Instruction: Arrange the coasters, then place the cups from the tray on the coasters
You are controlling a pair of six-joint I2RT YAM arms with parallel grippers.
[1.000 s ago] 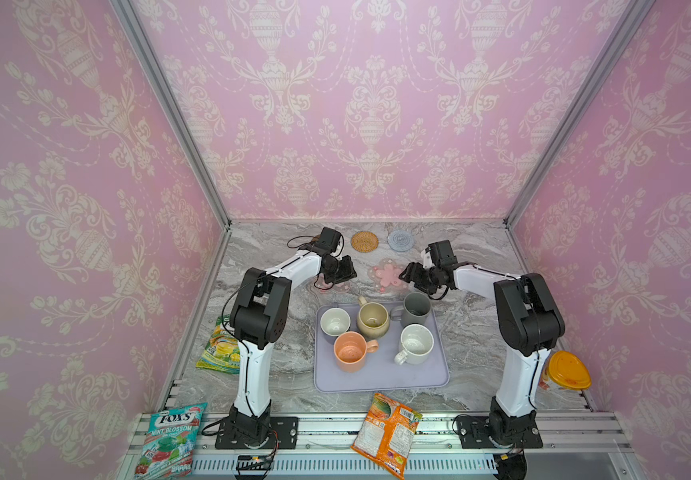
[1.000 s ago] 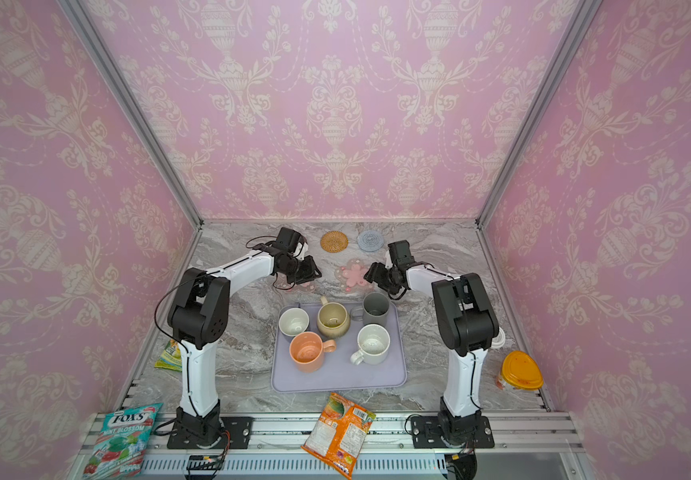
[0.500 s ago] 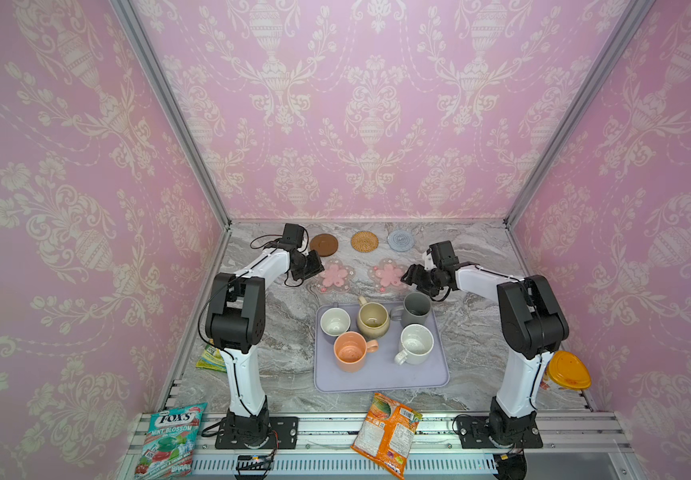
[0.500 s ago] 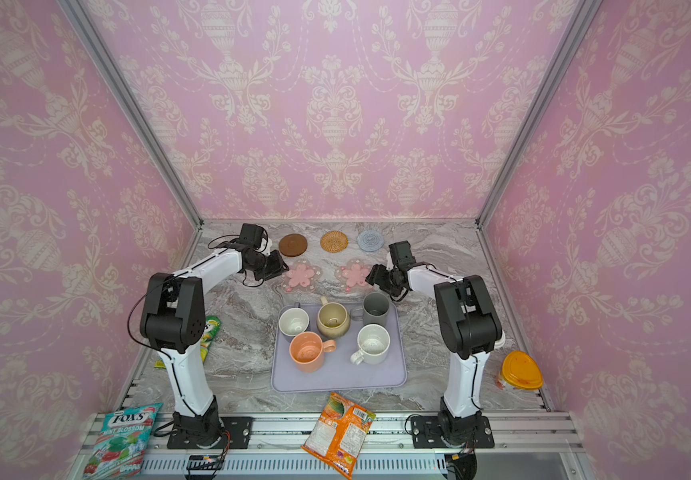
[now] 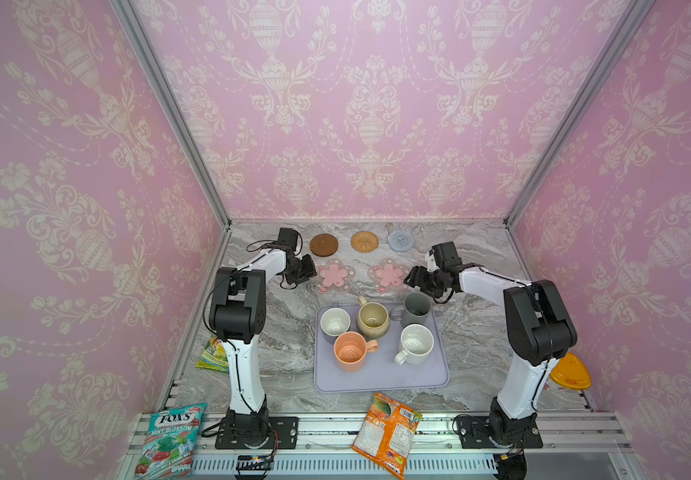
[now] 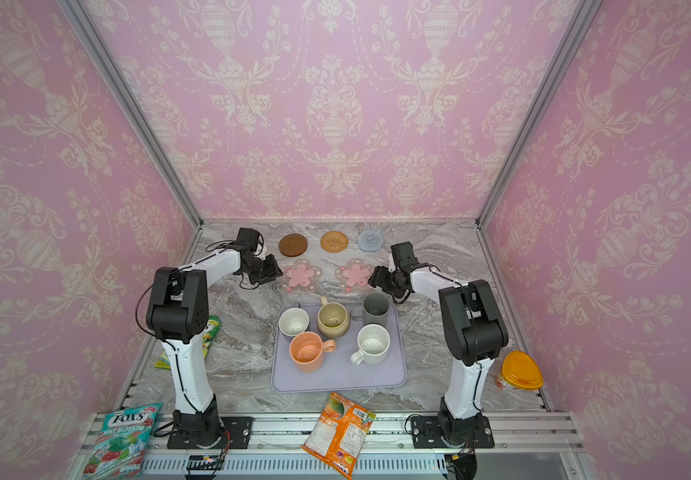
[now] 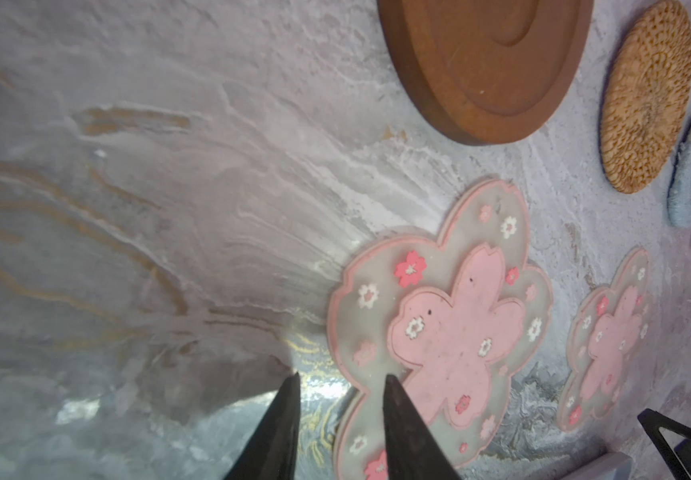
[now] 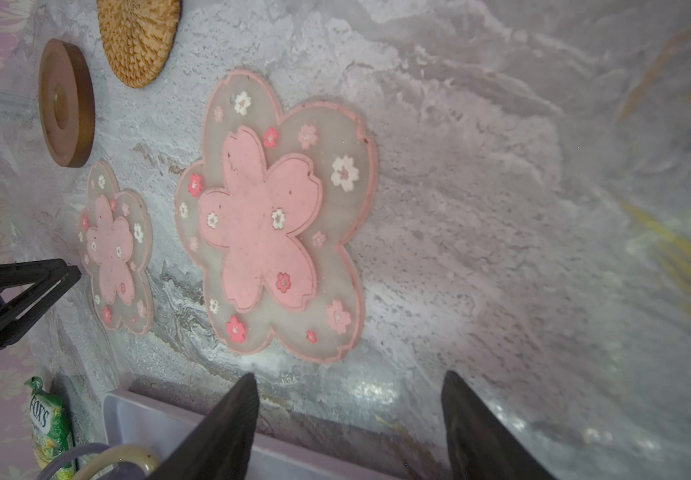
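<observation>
Pink damask wallpaper walls in a grey marble tabletop (image 5: 285,332) where all five coasters lie flat and apart. A dark brown wooden round coaster (image 5: 324,244), a woven tan rattan round coaster (image 5: 364,241) and a pale blue-grey lacy round coaster (image 5: 402,240) form the back row. In front of them lie one clear pink-flower coaster (image 5: 334,275) and a second clear pink-flower coaster (image 5: 389,274). The large flat lavender-grey rectangular tray (image 5: 381,380) carries the lavender mug with a white inside (image 5: 335,322), the rounded beige-olive mug (image 5: 372,319), the tall dark grey mug (image 5: 417,309), the white mug (image 5: 416,343) and the peach-orange mug (image 5: 350,351). The arranging looks about finished, so the step in hand is probably the turn towards the cups. To do it well, each arm should take the mug closest to it, which for the right arm is the tall dark grey mug just beside it. It should grip the wall or handle squarely, lift straight up clear of the neighbours, and set the mug down centred without dragging the mat. The left gripper (image 5: 312,272) hangs at the edge of the first flower coaster. Its fingers (image 7: 277,424) stand a narrow gap apart and hold nothing, with marble and the coaster's edge between them. I cannot tell whether one tip touches the mat. The right gripper (image 5: 410,279) sits between the second flower coaster and the tray's far rim, its fingers (image 8: 219,432) spread wide and empty.
</observation>
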